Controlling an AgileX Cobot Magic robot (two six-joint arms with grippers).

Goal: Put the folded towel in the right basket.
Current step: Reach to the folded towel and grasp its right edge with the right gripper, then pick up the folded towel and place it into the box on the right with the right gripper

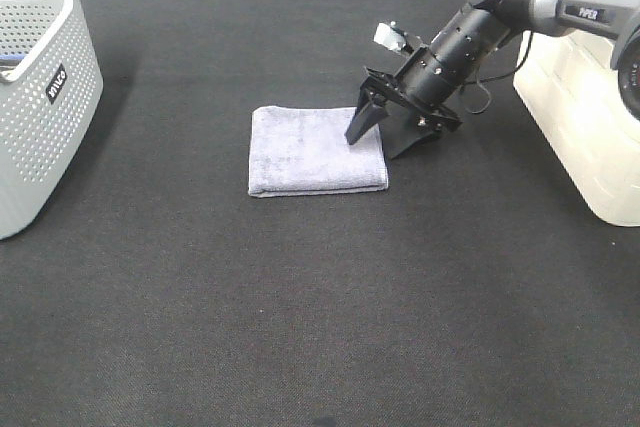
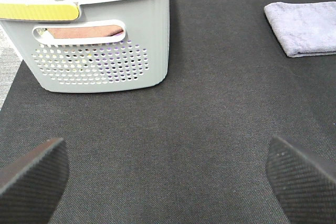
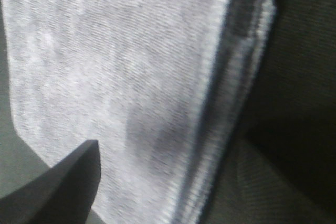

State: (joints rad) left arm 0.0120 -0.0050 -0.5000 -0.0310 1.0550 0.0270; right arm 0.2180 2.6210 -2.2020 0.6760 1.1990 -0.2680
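One black mat (image 1: 300, 327), folded towel (image 1: 305, 152), grey basket (image 1: 40, 117)

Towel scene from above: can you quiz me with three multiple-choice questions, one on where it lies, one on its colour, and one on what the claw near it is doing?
1. Where is the towel?
A) in a basket
B) flat on the mat
C) held in the air

2. What colour is it?
A) green
B) red
C) lavender

3. The right gripper is:
A) open, astride the towel's edge
B) shut on the towel
C) out of sight

Answers:
1 B, it lies flat on the dark mat.
2 C, the cloth is a pale purple-grey.
3 A, one jaw is over the towel and the other is past its edge.
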